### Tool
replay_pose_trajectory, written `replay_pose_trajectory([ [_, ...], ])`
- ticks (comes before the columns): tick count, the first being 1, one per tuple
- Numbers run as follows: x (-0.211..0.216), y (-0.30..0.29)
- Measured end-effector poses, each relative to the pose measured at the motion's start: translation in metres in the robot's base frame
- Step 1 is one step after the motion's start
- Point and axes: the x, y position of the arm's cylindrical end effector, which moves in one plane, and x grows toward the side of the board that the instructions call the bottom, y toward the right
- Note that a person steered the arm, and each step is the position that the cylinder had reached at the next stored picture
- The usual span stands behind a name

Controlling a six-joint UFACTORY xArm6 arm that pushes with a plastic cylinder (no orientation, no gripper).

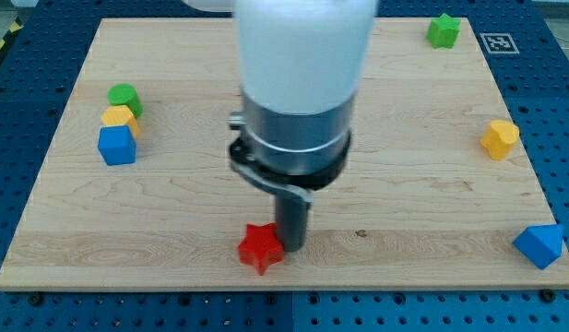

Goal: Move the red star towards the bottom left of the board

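Observation:
The red star point(261, 247) lies near the bottom edge of the wooden board point(173, 212), slightly left of the middle. My tip point(292, 246) stands right beside the star, touching its right side. The dark rod hangs from the large white and grey arm body point(298, 83), which covers the board's middle and top.
A green cylinder point(124, 96), a yellow block point(119, 119) and a blue cube point(116, 146) cluster at the view's left. A green star point(443, 30) sits at the top right, a yellow block point(499, 138) at the right edge, a blue block point(539, 245) at the bottom right.

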Motion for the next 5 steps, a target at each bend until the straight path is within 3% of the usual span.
replay_pose_trajectory([
  [1,0.0,-0.016],
  [2,0.0,0.037],
  [3,0.027,0.059],
  [5,0.03,-0.021],
])
